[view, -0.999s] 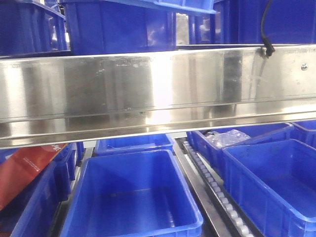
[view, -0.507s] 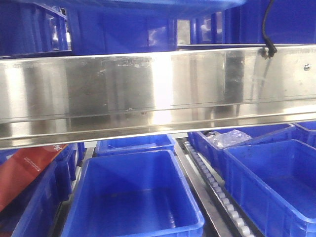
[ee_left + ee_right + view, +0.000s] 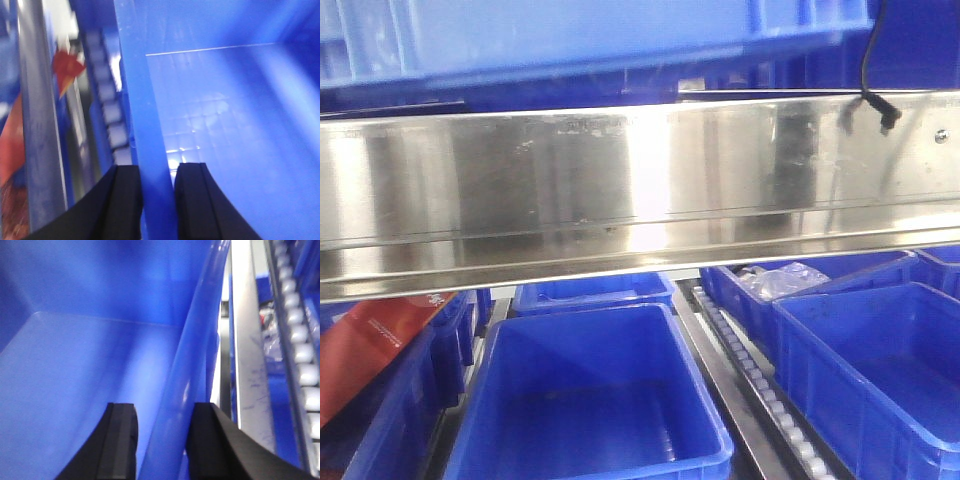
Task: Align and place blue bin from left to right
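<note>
Both claws grip the same large, lighter-blue rectangular plastic bin [image 3: 580, 40], one on each side wall. Seen from the left wrist camera, the left claw [image 3: 158, 200] has its two black fingers [image 3: 125, 205] closed over the bin's left wall, one finger outside and one inside, with the wall running up between them. Seen from the right wrist camera, the right claw [image 3: 162, 445] is clamped the same way on the bin's right wall, its inner finger [image 3: 117, 445] over the pale blue floor of the bin and its outer finger on the outside of the rim. Nothing can be seen lying on the part of the bin's floor that the two wrist views show.

From the front-facing camera the bin shows only as a blurred, light-blue band across the top, above the wide, shiny stainless-steel shelf rail [image 3: 640, 190]; whether it touches the rail cannot be told. A black cable [image 3: 872, 70] hangs down at the upper right, ending just in front of the rail.

Below the rail stand darker royal-blue plastic tubs: an empty one in the middle [image 3: 590, 400], another at the right [image 3: 880, 370], and one behind it holding a crumpled clear plastic bag [image 3: 782, 280]. A track of small white rollers [image 3: 760, 385] runs between the middle and right tubs. A red packet [image 3: 370, 345] leans at the lower left.
</note>
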